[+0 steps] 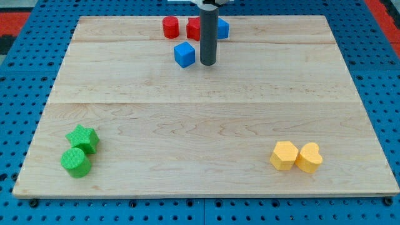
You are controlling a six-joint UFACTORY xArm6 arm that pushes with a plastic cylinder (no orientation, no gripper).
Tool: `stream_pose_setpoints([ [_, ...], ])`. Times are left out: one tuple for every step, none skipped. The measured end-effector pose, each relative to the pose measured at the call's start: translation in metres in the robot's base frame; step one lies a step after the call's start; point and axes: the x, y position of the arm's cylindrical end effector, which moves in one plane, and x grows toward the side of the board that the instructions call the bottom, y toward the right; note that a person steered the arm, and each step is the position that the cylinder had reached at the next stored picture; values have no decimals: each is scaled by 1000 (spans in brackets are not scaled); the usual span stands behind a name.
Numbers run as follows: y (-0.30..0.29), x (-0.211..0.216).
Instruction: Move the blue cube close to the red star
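The blue cube (184, 54) sits on the wooden board (206, 125) near the view's top centre. My tip (207, 64) stands just to the right of it, a small gap apart. A red block (193, 28), partly hidden behind the rod, lies above the cube; its star shape cannot be made out clearly. A red cylinder (170, 27) stands to its left. Another blue block (222, 27) peeks out to the right of the rod.
A green star (83, 138) and a green cylinder (76, 162) sit at the view's bottom left. A yellow hexagon-like block (284, 155) and a yellow heart (309, 157) sit at the bottom right. A blue pegboard surrounds the board.
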Motion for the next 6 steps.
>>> stream_pose_setpoints([
  [-34, 35],
  [-58, 20],
  [-39, 13],
  [-39, -13],
  [-7, 9],
  [73, 56],
])
